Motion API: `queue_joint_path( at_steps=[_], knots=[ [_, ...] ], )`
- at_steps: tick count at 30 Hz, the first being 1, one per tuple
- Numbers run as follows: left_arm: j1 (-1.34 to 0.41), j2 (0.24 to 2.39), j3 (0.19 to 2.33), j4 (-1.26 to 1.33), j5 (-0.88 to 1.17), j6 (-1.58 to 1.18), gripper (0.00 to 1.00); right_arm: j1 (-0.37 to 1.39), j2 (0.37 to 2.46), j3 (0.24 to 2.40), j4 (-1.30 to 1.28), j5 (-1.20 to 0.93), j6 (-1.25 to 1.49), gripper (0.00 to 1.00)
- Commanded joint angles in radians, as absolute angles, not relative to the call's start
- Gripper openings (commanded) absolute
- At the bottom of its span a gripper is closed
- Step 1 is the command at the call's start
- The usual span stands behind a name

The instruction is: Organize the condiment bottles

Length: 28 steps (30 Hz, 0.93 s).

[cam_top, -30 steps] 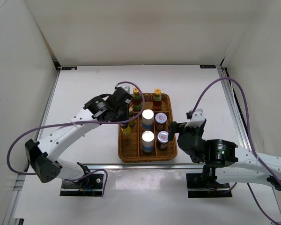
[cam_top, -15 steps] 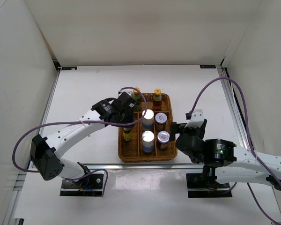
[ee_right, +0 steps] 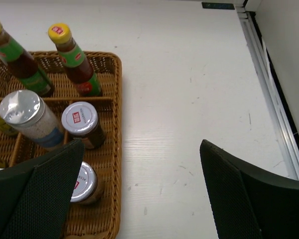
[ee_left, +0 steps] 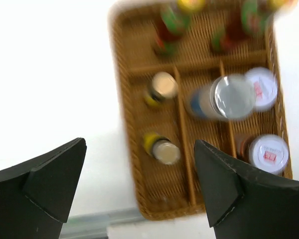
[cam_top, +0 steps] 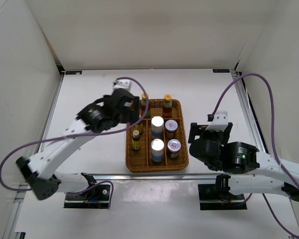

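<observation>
The condiment bottles all stand in the wicker tray (cam_top: 131,158). Two slim red-sauce bottles (cam_top: 167,103) fill the far row. Two yellow-labelled bottles (ee_left: 161,148) stand in the left column, two white-blue cylinders (cam_top: 157,123) in the middle, and two silver-lidded jars (ee_right: 82,123) on the right. My left gripper (cam_top: 133,108) hovers open above the tray's left side, holding nothing; in its wrist view the left gripper (ee_left: 139,191) frames the nearer yellow-labelled bottle far below. My right gripper (ee_right: 139,194) is open over bare table just right of the tray.
White walls close in the table on three sides. A metal rail (ee_right: 274,94) runs along the right edge, and another crosses the near edge (cam_top: 154,175). Purple cables loop off both arms.
My left gripper has opened, leaving a yellow-labelled bottle in the tray's left column, and has risen up and away to the left. The right arm has drawn back slightly to the right.
</observation>
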State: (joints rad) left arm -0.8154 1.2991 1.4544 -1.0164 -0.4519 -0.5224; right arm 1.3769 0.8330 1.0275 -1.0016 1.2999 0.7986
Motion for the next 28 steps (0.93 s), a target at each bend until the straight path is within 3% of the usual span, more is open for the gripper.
queue_joint_path(
  at_steps=[1,9,18,28],
  knots=[
    [-0.799,1.093,1.478,-1.028,-0.774,-0.428,1.00,1.373,0.821,1.123,-1.109,1.387,0.819,1.00],
    [-0.742,0.703,1.122,-0.713,-0.983,-0.129,1.00,1.373,0.867,1.241,-1.098,1.204,0.454,1.00],
    [-0.742,0.589,0.861,-0.713,-1.048,-0.184,1.00,1.364,0.891,1.250,-0.901,1.140,0.209,1.00],
    [-0.730,0.588,0.819,-0.663,-1.046,-0.161,1.00,1.364,0.910,1.299,-0.926,1.164,0.218,1.00]
  ],
)
